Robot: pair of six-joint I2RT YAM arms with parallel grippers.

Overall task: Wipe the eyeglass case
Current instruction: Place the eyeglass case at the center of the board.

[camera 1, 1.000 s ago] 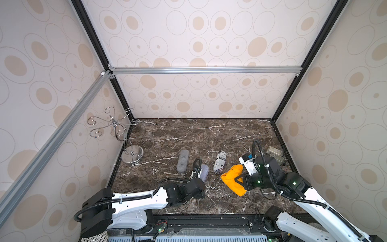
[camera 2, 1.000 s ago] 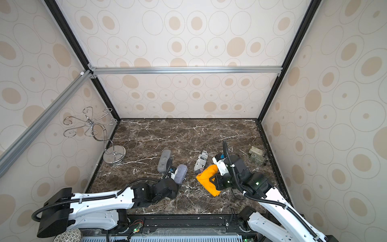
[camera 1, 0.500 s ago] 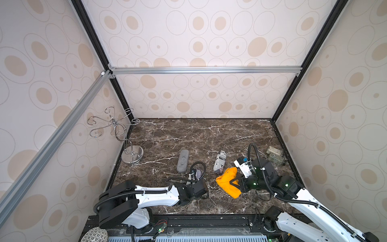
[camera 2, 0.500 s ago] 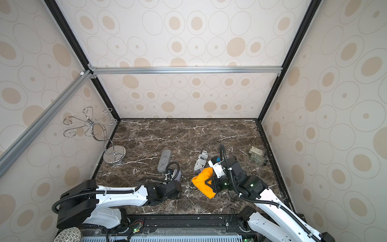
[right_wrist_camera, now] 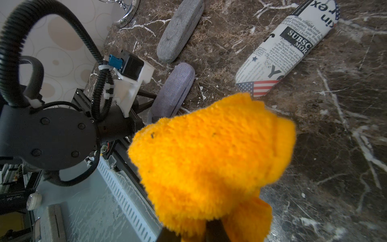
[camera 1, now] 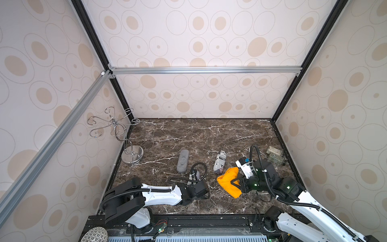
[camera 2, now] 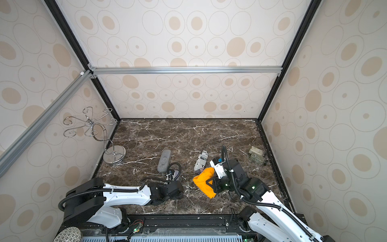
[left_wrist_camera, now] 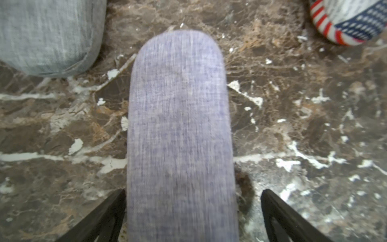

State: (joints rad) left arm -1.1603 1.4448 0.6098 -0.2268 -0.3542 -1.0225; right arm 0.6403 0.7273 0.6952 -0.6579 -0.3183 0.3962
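Here, lilac eyeglass case between spread fingers

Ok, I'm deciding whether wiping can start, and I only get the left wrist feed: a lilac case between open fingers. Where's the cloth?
Observer: The orange cloth is clamped in the right gripper, beside the lilac case and apart from it.
Operator: What's the flag-striped thing at the edge of my view?
Observer: A newsprint-patterned case, lying just beyond the cloth.
Operator: Anything else on the table I can't see?
Observer: A chrome wire stand stands against the left wall.
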